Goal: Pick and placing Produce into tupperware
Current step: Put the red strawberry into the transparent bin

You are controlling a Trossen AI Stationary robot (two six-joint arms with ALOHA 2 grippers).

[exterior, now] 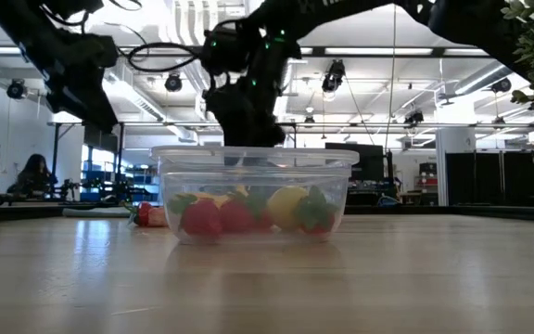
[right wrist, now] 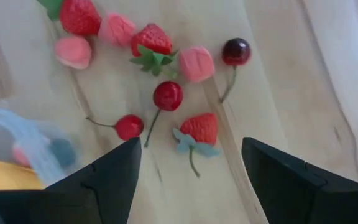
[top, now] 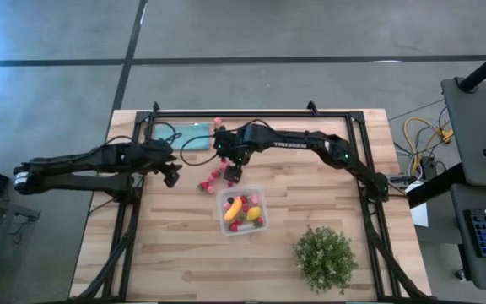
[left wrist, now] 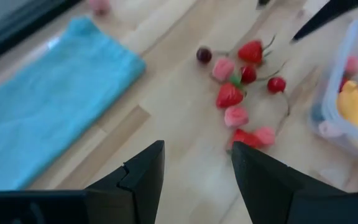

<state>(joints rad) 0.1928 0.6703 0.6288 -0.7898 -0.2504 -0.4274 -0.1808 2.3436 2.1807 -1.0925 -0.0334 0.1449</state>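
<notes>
The tupperware (top: 242, 210) already holds several produce pieces, yellow and red among them. A cluster of loose produce (top: 212, 179), strawberries, cherries and pink bits, lies on the table just beside the box's far-left corner, perhaps nine pieces. The right gripper (top: 231, 173) hangs over that cluster, jaws wide and empty. The left gripper (top: 170, 175) waits left of it, also open, holding nothing.

You have a pale wood table (top: 184, 262), smooth with a slight sheen. The tupperware (exterior: 253, 199) is clear, glossy plastic. The produce (right wrist: 166, 95) looks like shiny moulded plastic, the pink pieces matt. The cloth (left wrist: 48, 106) is soft teal fabric. Both grippers' fingers (right wrist: 294, 186) are matt black.
</notes>
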